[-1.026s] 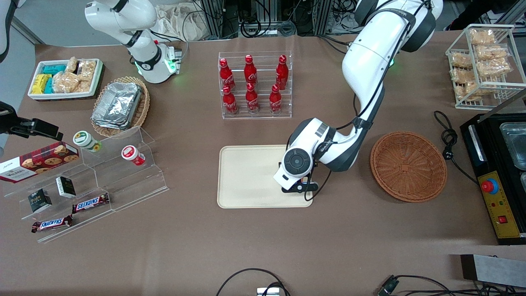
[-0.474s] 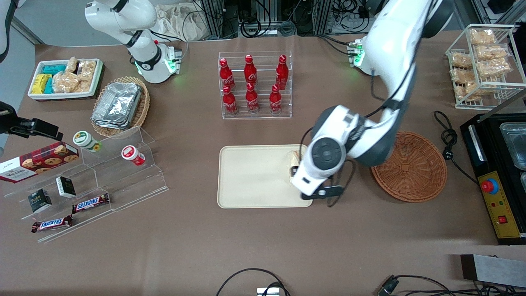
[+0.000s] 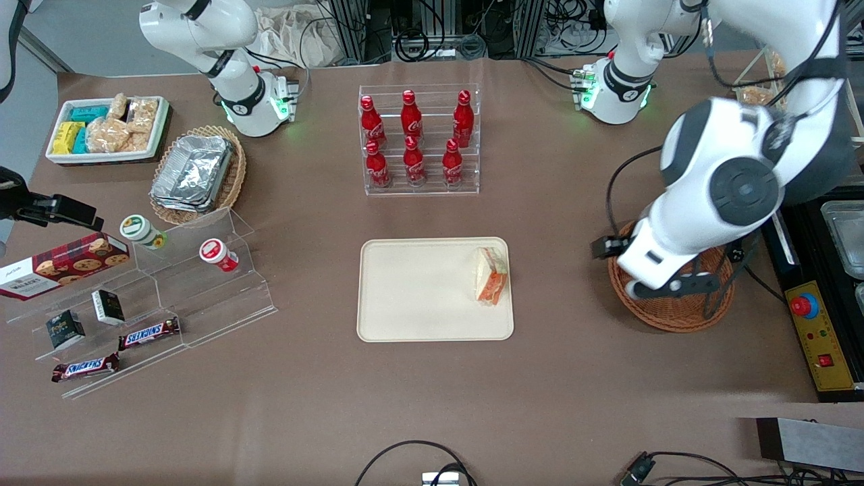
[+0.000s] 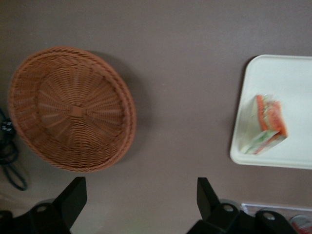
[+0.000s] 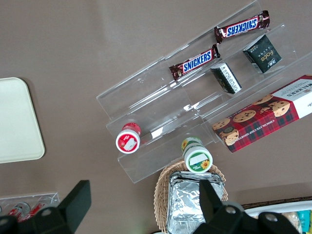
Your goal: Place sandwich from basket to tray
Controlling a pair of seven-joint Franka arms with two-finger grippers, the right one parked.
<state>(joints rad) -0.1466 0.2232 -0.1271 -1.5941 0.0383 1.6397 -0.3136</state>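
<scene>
Item: triangular wedge sandwich in clear wrap, pale bread with orange-red and green filling (image 3: 491, 275), lying flat in the large cream-beige rectangular plastic tray (image 3: 418, 290), close against the rim at the tray's end toward the working arm; cut, filled edge faces away from that end, and its long axis runs nearer-to-farther from the front camera. Round reddish-brown woven wicker basket (image 3: 675, 314): holds nothing, stands well apart from the tray on the brown table (image 3: 304, 405). Left arm's gripper (image 4: 139, 202): raised above the basket's edge, jaws spread wide and grasping nothing; the sandwich lies off toward the tray, with bare table between. Judgement: placement looks complete. Front view shows the jaws parted over the basket; the wrist view also shows them parted, with basket and sandwich together.
</scene>
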